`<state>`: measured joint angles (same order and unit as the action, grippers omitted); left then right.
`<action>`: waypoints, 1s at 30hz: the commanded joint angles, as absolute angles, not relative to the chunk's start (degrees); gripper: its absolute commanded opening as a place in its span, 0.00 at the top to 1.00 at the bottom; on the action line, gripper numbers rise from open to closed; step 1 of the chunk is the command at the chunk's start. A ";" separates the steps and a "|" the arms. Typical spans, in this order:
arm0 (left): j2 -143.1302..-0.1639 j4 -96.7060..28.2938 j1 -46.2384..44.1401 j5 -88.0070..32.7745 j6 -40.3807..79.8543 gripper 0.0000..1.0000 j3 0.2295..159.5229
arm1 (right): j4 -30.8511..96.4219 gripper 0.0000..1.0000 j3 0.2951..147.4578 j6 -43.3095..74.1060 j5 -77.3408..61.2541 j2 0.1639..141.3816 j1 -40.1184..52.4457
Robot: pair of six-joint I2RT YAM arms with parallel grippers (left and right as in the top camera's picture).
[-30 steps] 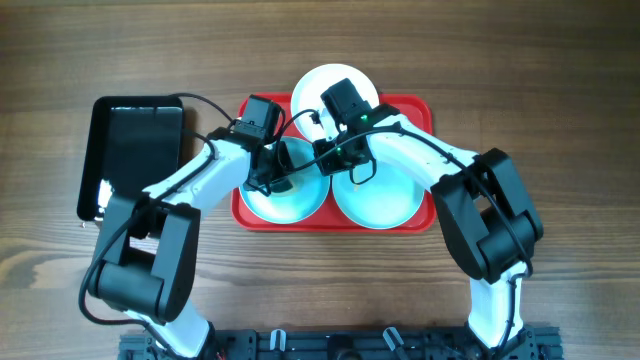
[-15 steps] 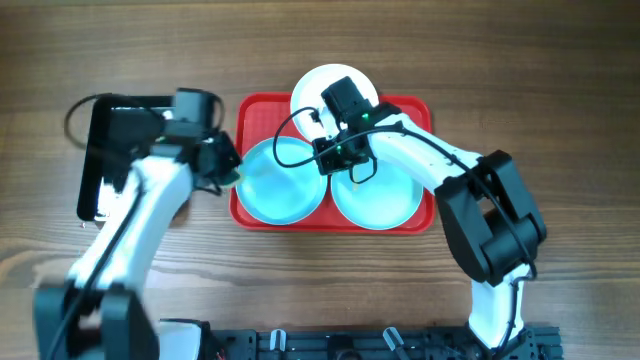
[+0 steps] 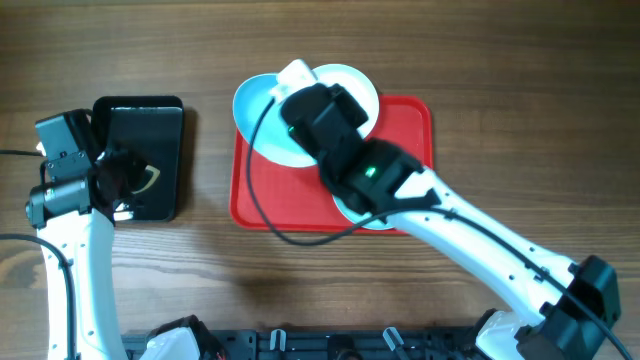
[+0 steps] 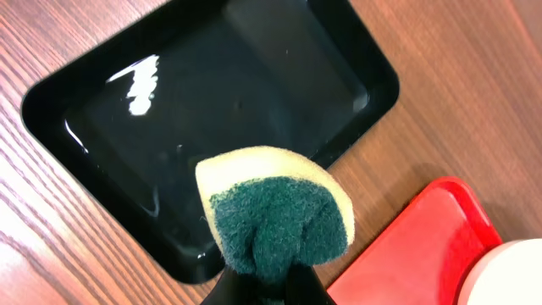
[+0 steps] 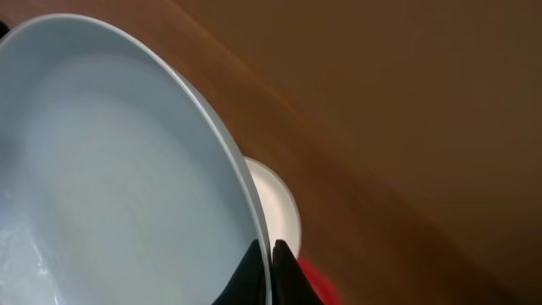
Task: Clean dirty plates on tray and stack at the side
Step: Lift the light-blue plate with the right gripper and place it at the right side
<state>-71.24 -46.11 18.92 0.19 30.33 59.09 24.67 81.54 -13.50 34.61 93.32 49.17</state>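
Note:
My right gripper [image 5: 271, 254] is shut on the rim of a pale turquoise plate [image 5: 110, 169]. It holds the plate tilted above the back left of the red tray [image 3: 265, 200]; the plate also shows in the overhead view [image 3: 262, 120]. The white plate [image 3: 360, 85] lies at the tray's back edge and shows past the held rim in the right wrist view [image 5: 279, 199]. The second turquoise plate [image 3: 350, 210] lies on the tray, mostly hidden under my right arm. My left gripper [image 4: 271, 284] is shut on a yellow-and-green sponge [image 4: 279, 220] over the near edge of the black tray.
The black glossy tray [image 3: 140, 150] sits on the wooden table left of the red tray, with a strip of bare wood between them. It also shows in the left wrist view [image 4: 212, 93]. My right arm crosses the red tray diagonally.
My left arm has pulled away from the red tray to the black tray, carrying the sponge. My right gripper has lifted the left turquoise plate off the tray, up and toward the back.

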 commanded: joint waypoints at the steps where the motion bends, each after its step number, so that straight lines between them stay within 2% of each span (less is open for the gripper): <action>1: -71.37 -46.11 19.14 0.95 30.28 0.96 59.13 | 20.84 0.96 82.54 -36.07 44.34 92.40 52.14; 6: -71.37 -46.13 19.14 0.97 30.28 0.96 59.13 | 15.25 0.96 82.54 -51.57 44.62 92.40 55.68; 8: -71.37 -46.13 19.14 0.97 30.26 0.96 59.13 | 12.03 0.96 82.54 -56.03 49.19 92.40 56.88; 9: -71.37 -46.13 19.14 0.97 30.26 0.96 59.13 | 10.94 0.96 82.54 -53.47 49.15 92.40 57.17; 10: -71.37 -46.13 19.14 0.97 30.26 0.96 59.13 | 12.03 0.96 82.32 -45.76 43.55 92.42 56.88; 11: -71.37 -46.11 19.14 0.97 30.26 0.96 59.13 | 17.63 0.96 81.36 -38.76 29.32 92.60 55.40; 12: -71.37 -46.13 19.14 0.97 30.26 0.96 59.13 | 22.39 0.96 80.01 -36.71 17.69 93.65 52.97; 13: -71.37 -46.15 19.14 0.97 30.26 0.96 59.13 | 23.68 0.96 79.20 -30.61 16.32 95.37 50.52; 15: -71.37 -46.15 19.14 0.95 30.26 0.96 59.13 | 24.23 0.96 79.13 -19.18 24.12 97.30 46.63; 16: -71.37 -46.15 19.14 0.97 30.26 0.96 59.13 | 24.01 0.96 79.29 -11.44 28.40 96.86 42.76; 17: -71.37 -46.15 19.14 0.97 30.26 0.96 59.13 | 24.18 0.96 79.72 -6.46 24.56 95.48 37.43; 18: -71.37 -46.15 19.14 0.97 30.24 0.96 59.13 | 24.69 0.96 79.94 -3.49 14.83 93.84 31.48; 19: -71.37 -46.17 19.14 0.97 30.24 0.96 59.13 | 25.87 0.96 79.94 0.19 -5.58 91.88 19.14; 21: -71.37 -46.17 19.14 0.99 30.24 0.96 59.13 | 28.34 0.96 79.92 4.38 -14.72 92.51 6.35; 23: -71.37 -46.15 19.14 0.97 30.26 0.96 59.11 | 33.98 0.96 79.77 6.20 -15.53 95.94 -8.12; 27: -71.37 -46.04 19.14 0.99 30.24 0.96 59.09 | 34.72 0.96 78.26 6.20 -15.33 106.52 -21.02; 29: -71.37 -46.02 19.14 1.67 30.24 0.96 59.09 | 33.74 0.96 78.26 6.24 -14.94 111.44 -22.98; 30: -71.37 -46.02 19.14 1.65 30.24 0.96 59.09 | 33.01 0.91 78.26 6.20 -15.14 113.62 -23.35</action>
